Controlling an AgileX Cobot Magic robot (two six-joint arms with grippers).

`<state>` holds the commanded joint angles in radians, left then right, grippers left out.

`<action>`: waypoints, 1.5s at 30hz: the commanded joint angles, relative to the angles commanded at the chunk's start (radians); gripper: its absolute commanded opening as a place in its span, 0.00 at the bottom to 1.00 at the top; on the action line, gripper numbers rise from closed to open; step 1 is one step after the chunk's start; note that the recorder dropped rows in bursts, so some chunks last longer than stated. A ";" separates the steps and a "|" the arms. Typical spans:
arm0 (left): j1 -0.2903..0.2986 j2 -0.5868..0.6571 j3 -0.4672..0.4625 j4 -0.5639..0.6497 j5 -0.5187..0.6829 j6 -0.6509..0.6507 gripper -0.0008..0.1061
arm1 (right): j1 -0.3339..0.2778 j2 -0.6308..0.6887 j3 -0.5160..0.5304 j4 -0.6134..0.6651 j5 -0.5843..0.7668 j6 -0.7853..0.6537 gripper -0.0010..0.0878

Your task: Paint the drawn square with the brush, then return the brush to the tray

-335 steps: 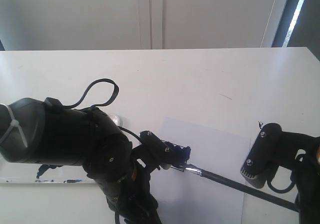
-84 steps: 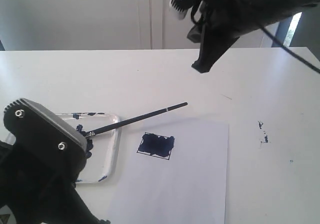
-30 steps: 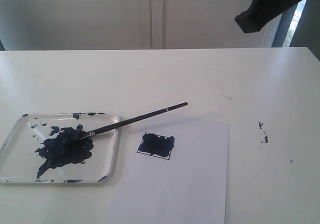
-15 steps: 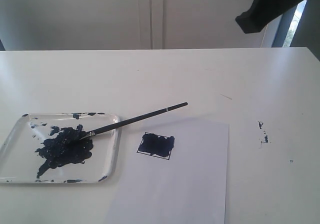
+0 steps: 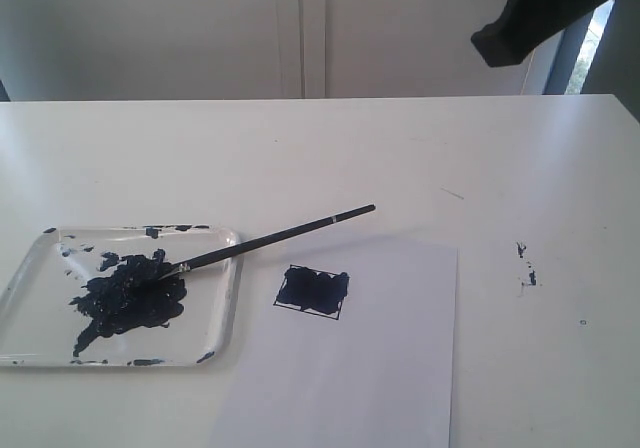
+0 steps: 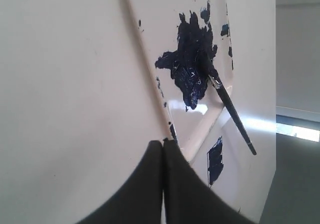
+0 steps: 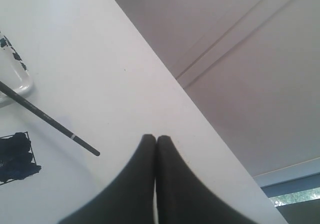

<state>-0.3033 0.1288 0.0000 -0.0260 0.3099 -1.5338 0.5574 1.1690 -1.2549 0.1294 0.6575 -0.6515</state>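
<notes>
The brush (image 5: 270, 238) lies with its blue tip in the paint blob of the clear tray (image 5: 225, 313) and its black handle sticking out over the tray's rim toward the table's middle. The drawn square (image 5: 313, 291), smeared dark blue, sits on the white paper sheet (image 5: 370, 368) just right of the tray. The brush (image 6: 231, 113), tray (image 6: 150, 74) and square (image 6: 216, 159) also show in the left wrist view, beyond my left gripper (image 6: 163, 143), which is shut and empty. My right gripper (image 7: 155, 137) is shut and empty, high above the table; brush (image 7: 47, 120) and square (image 7: 16, 156) lie below it.
Part of the right arm (image 5: 530, 8) hangs at the exterior view's top right corner. Small dark paint specks (image 5: 525, 266) dot the table right of the paper. A pale wall runs behind the table's far edge.
Over the last second nothing has moved. Earlier the brush was at the square in the right gripper; both arms have since drawn away and the brush lies in the tray.
</notes>
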 joint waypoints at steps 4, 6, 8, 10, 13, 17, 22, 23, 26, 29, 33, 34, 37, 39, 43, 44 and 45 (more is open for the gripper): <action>0.000 0.000 0.000 0.047 0.005 0.351 0.01 | 0.000 0.000 0.000 0.000 0.000 0.000 0.01; 0.000 0.000 0.000 0.078 0.005 0.733 0.01 | 0.000 0.000 0.000 0.000 0.000 0.000 0.01; 0.000 0.000 0.000 0.106 -0.017 1.056 0.01 | 0.000 0.000 0.000 0.000 0.000 0.000 0.01; 0.000 0.000 0.000 0.164 -0.069 1.244 0.01 | 0.000 0.000 0.000 0.000 0.000 0.000 0.01; 0.000 0.000 0.000 0.209 -0.074 1.267 0.01 | 0.000 0.000 0.000 0.000 0.000 0.000 0.01; 0.000 0.000 0.000 0.206 -0.073 1.238 0.01 | 0.000 0.000 0.000 0.000 0.000 0.000 0.01; 0.000 0.000 0.000 0.208 -0.077 1.242 0.01 | 0.000 -0.024 0.002 -0.009 0.002 0.000 0.01; 0.000 0.000 0.000 0.208 -0.077 1.244 0.01 | 0.000 -0.051 0.004 0.003 0.002 0.000 0.01; 0.000 0.000 0.000 0.208 -0.077 1.244 0.01 | 0.000 -0.157 0.021 0.018 0.000 0.000 0.01; 0.000 0.000 0.000 0.208 -0.077 1.244 0.01 | 0.000 -0.290 0.050 0.018 -0.008 0.000 0.01; 0.000 0.000 0.000 0.208 -0.077 1.244 0.01 | -0.036 -0.471 0.101 0.023 -0.010 0.002 0.01; 0.000 0.000 0.000 0.208 -0.077 1.244 0.01 | -0.049 -0.519 0.119 0.023 -0.012 0.002 0.01; 0.000 0.000 0.000 0.208 -0.077 1.244 0.01 | -0.101 -0.648 0.187 -0.052 -0.017 0.002 0.01; 0.000 0.000 0.000 0.208 -0.077 1.244 0.01 | -0.129 -0.735 0.250 -0.019 -0.020 0.002 0.01; 0.000 0.000 0.000 0.208 -0.077 1.244 0.01 | -0.176 -0.857 0.413 0.215 -0.102 0.031 0.01; 0.000 0.000 0.000 0.208 -0.077 1.244 0.01 | -0.188 -0.879 0.457 0.275 -0.126 0.031 0.01; 0.000 0.000 0.000 0.208 -0.077 1.244 0.01 | -0.195 -0.896 0.500 0.310 -0.141 0.031 0.01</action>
<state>-0.3033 0.1288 0.0000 0.1819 0.2324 -0.2897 0.3620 0.2729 -0.7549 0.4390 0.5162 -0.6210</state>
